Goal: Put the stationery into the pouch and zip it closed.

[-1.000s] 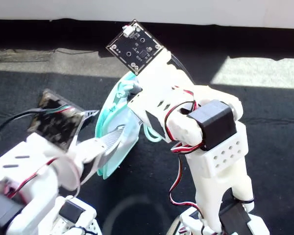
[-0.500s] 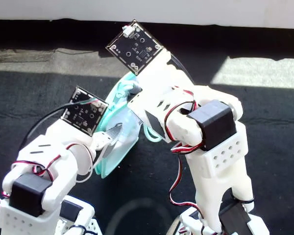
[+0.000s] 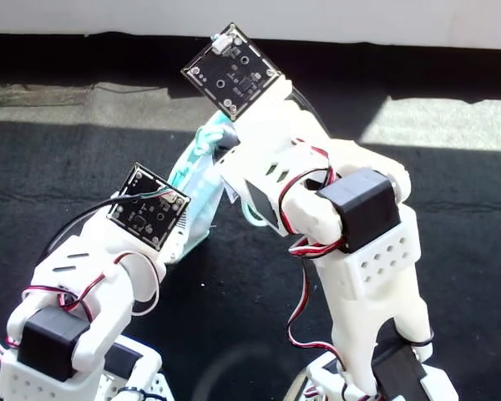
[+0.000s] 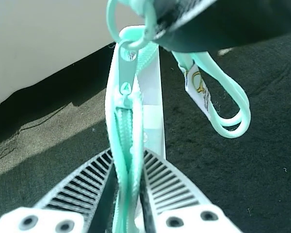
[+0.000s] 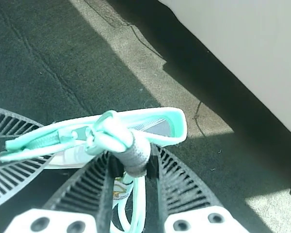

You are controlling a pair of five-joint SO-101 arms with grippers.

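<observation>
A black cloth [image 3: 58, 159] covers the table, with a white wall [image 3: 359, 17] along the 12 o'clock edge and a sunlit patch towards 2 o'clock.

One mint-green pouch [image 3: 196, 188] hangs in the air between the two arms, clear of the cloth. In the high view its long axis runs from about 1 o'clock down to 7 o'clock, and it is turned edge-on with the zip side up.

The right gripper [image 5: 134, 158] has its fingers closed on the zip pull [image 5: 111, 133] at the pouch's 1 o'clock end. The left gripper [image 4: 131, 165] is clamped on the zip edge nearer the 7 o'clock end, with one ribbed finger on each face of the pouch.

In the left wrist view the single zip slider [image 4: 125, 90] sits close to the far end of the pouch. The teeth between it and the left fingers look closed, though the angle is too steep to be sure.

One loop strap [image 4: 230, 114] and one small tag [image 4: 196, 90] dangle from the right gripper's grip.
</observation>
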